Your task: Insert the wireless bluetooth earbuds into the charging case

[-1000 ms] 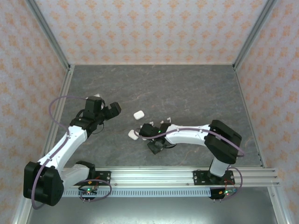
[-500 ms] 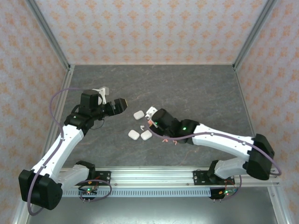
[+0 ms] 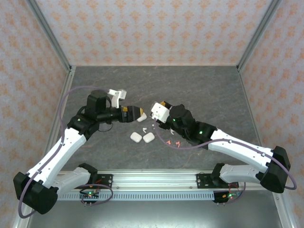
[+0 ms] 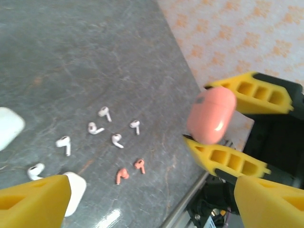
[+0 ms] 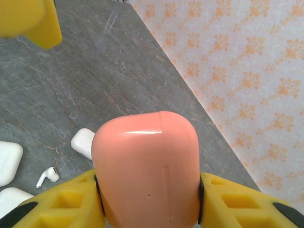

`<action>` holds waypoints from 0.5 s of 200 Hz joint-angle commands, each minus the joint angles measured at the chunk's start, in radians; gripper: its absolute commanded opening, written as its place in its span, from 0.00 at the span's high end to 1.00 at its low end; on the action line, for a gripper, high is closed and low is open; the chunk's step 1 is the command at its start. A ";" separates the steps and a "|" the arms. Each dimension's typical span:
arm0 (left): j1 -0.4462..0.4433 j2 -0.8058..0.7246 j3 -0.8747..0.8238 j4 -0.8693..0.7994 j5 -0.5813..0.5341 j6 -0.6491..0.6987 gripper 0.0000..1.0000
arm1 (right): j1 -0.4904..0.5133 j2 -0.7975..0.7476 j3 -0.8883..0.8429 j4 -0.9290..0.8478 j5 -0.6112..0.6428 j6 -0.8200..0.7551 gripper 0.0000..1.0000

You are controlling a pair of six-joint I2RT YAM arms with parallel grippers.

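Right gripper (image 5: 148, 180): I see it pinching the coral charging case (image 5: 147, 161) across its sides, held up off the table (image 3: 199, 90), lid closed.
Left gripper (image 4: 152, 190): fingers are spread wide with nothing between them, and it faces the case from near by.
Earbuds (image 4: 117, 140): loose on the table below the 2 grippers, 6 white and 2 coral, with none in the case.
Left wrist view: gives me all 8 buds at once, and the case seen side-on between the other arm's yellow fingers.
Right wrist view: 1 white bud beside 3 white cases (image 5: 85, 142), plus a fine seam line and a tiny dot on the coral shell.
Top view: both arms reach inward, with their tips near each other at mid-table.
Edges: the 2 coral buds lie nearest the front rail (image 3: 156, 179), and patterned walls (image 3: 152, 28) close the far and side edges.
Room: I have open grey surface behind the grippers and out to both sides.
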 commanded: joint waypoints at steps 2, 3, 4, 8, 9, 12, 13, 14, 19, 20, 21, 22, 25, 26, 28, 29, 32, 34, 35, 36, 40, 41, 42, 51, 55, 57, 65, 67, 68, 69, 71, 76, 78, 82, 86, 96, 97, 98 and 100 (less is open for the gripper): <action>-0.047 0.028 0.056 0.064 0.040 0.037 0.14 | -0.003 -0.022 0.002 0.044 -0.028 -0.055 0.57; -0.050 0.029 0.058 0.064 0.040 0.037 0.15 | -0.002 -0.021 0.002 0.044 -0.028 -0.055 0.57; -0.052 0.030 0.059 0.065 0.040 0.037 0.15 | -0.003 -0.022 0.002 0.044 -0.029 -0.056 0.57; -0.058 0.037 0.062 0.067 0.038 0.038 0.15 | -0.002 -0.021 0.002 0.044 -0.030 -0.056 0.57; -0.060 0.038 0.063 0.068 0.038 0.039 0.15 | -0.003 -0.021 0.002 0.044 -0.030 -0.057 0.57; -0.066 0.043 0.066 0.070 0.038 0.039 0.16 | -0.002 -0.021 0.002 0.045 -0.030 -0.058 0.57; -0.067 0.045 0.067 0.071 0.038 0.039 0.16 | -0.002 -0.021 0.002 0.046 -0.031 -0.059 0.57; -0.068 0.047 0.069 0.071 0.038 0.039 0.16 | -0.002 -0.021 0.002 0.045 -0.030 -0.058 0.57; -0.075 0.054 0.073 0.076 0.037 0.038 0.17 | -0.002 -0.023 0.003 0.045 -0.032 -0.059 0.57; -0.076 0.056 0.073 0.077 0.037 0.039 0.17 | -0.002 -0.023 0.003 0.044 -0.033 -0.059 0.57; -0.078 0.057 0.074 0.078 0.037 0.040 0.17 | -0.002 -0.023 0.003 0.045 -0.034 -0.059 0.57; -0.079 0.059 0.075 0.079 0.036 0.039 0.17 | -0.003 -0.023 0.002 0.044 -0.035 -0.059 0.57; -0.083 0.063 0.077 0.082 0.037 0.039 0.18 | -0.002 -0.023 0.003 0.044 -0.037 -0.059 0.57; -0.085 0.065 0.078 0.083 0.037 0.039 0.18 | -0.002 -0.024 0.003 0.044 -0.037 -0.059 0.57; -0.087 0.068 0.080 0.084 0.036 0.039 0.18 | -0.003 -0.023 0.002 0.044 -0.039 -0.059 0.57; -0.088 0.070 0.082 0.084 0.036 0.039 0.19 | -0.003 -0.023 0.002 0.044 -0.040 -0.059 0.57; -0.091 0.074 0.084 0.089 0.036 0.039 0.19 | -0.002 -0.023 0.002 0.042 -0.042 -0.059 0.57; -0.095 0.076 0.086 0.091 0.036 0.040 0.20 | -0.002 -0.023 0.003 0.043 -0.044 -0.059 0.57; -0.097 0.078 0.086 0.092 0.036 0.041 0.20 | -0.002 -0.023 0.003 0.042 -0.045 -0.059 0.57; -0.097 0.079 0.087 0.093 0.036 0.040 0.20 | -0.003 -0.023 0.003 0.042 -0.046 -0.059 0.57; -0.102 0.085 0.091 0.096 0.036 0.040 0.22 | -0.003 -0.023 0.002 0.042 -0.048 -0.059 0.57; -0.103 0.086 0.092 0.096 0.036 0.041 0.22 | -0.003 -0.023 0.002 0.042 -0.049 -0.059 0.57; -0.104 0.089 0.093 0.097 0.036 0.041 0.23 | -0.003 -0.023 0.002 0.041 -0.049 -0.058 0.57; -0.111 0.102 0.102 0.101 0.036 0.043 0.24 | -0.002 -0.021 0.004 0.042 -0.053 -0.056 0.57; -0.115 0.107 0.107 0.101 0.036 0.045 0.26 | -0.003 -0.021 0.004 0.039 -0.054 -0.055 0.57; -0.116 0.110 0.109 0.101 0.036 0.045 0.26 | -0.003 -0.022 0.004 0.040 -0.054 -0.055 0.57; -0.122 0.119 0.116 0.101 0.036 0.048 0.28 | -0.003 -0.021 0.005 0.038 -0.059 -0.054 0.57; -0.124 0.121 0.117 0.101 0.036 0.049 0.28 | -0.003 -0.021 0.005 0.037 -0.059 -0.053 0.57; -0.124 0.122 0.118 0.101 0.036 0.049 0.28 | -0.002 -0.021 0.006 0.038 -0.059 -0.053 0.57; -0.125 0.124 0.119 0.102 0.036 0.049 0.29 | -0.002 -0.021 0.007 0.039 -0.059 -0.052 0.57; -0.126 0.126 0.121 0.101 0.036 0.050 0.29 | -0.002 -0.021 0.007 0.037 -0.060 -0.051 0.57; -0.128 0.130 0.123 0.102 0.036 0.053 0.30 | -0.003 -0.022 0.007 0.036 -0.063 -0.050 0.57; -0.130 0.132 0.124 0.101 0.036 0.053 0.31 | -0.003 -0.022 0.008 0.036 -0.064 -0.049 0.57; -0.132 0.135 0.126 0.103 0.036 0.054 0.32 | -0.003 -0.021 0.008 0.036 -0.066 -0.049 0.57; -0.134 0.138 0.127 0.102 0.036 0.055 0.33 | -0.002 -0.021 0.008 0.036 -0.069 -0.047 0.57; -0.136 0.144 0.129 0.106 0.036 0.056 0.35 | -0.002 -0.021 0.010 0.034 -0.074 -0.043 0.57; -0.136 0.144 0.129 0.106 0.036 0.056 0.35 | -0.003 -0.022 0.010 0.034 -0.075 -0.042 0.57; -0.137 0.145 0.129 0.106 0.036 0.056 0.35 | -0.003 -0.022 0.010 0.033 -0.075 -0.042 0.57; -0.138 0.146 0.129 0.107 0.036 0.056 0.36 | -0.003 -0.021 0.010 0.032 -0.077 -0.042 0.57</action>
